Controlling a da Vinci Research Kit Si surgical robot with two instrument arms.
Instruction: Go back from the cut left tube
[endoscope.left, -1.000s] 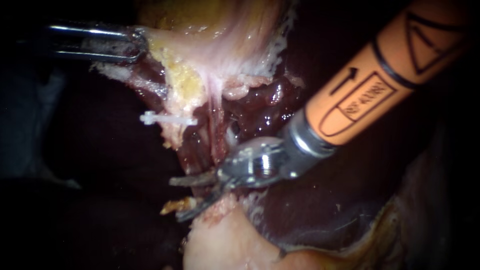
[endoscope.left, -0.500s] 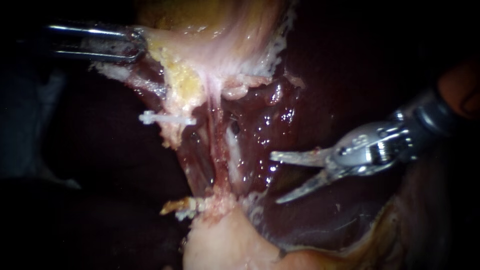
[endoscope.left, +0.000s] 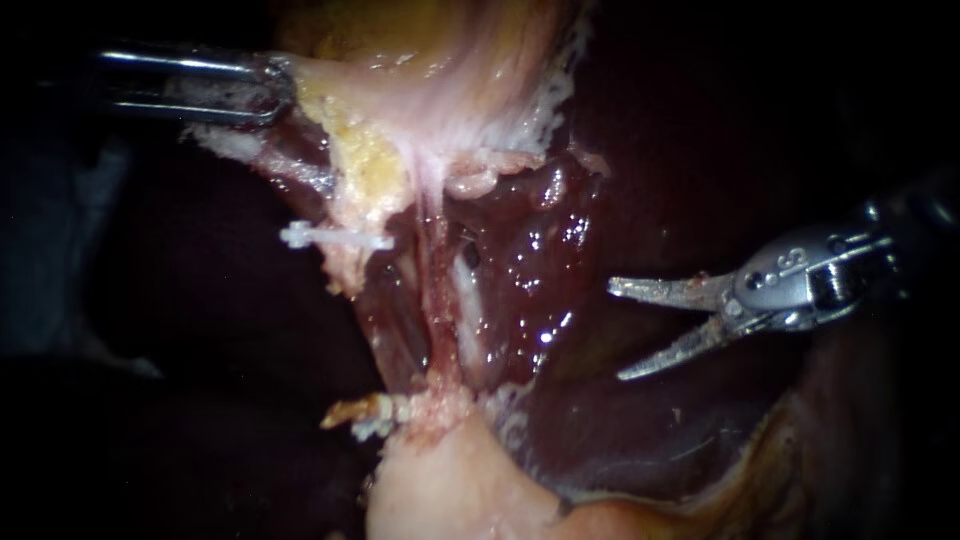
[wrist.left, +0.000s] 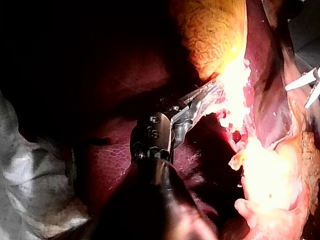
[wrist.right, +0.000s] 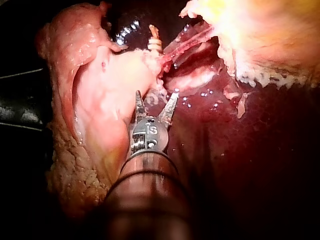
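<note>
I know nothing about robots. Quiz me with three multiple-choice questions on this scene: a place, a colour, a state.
1. The right instrument has its tip: A apart from the clip; B on the clip; C out of sight.
2. The clip is: A white; B blue; C black.
3. Its pincer is: A open; B shut on the clip; C shut, empty.
Answers: 1 A: red tissue lies between them. 2 A: it shows white. 3 A: a gap shows, nothing held.
</note>
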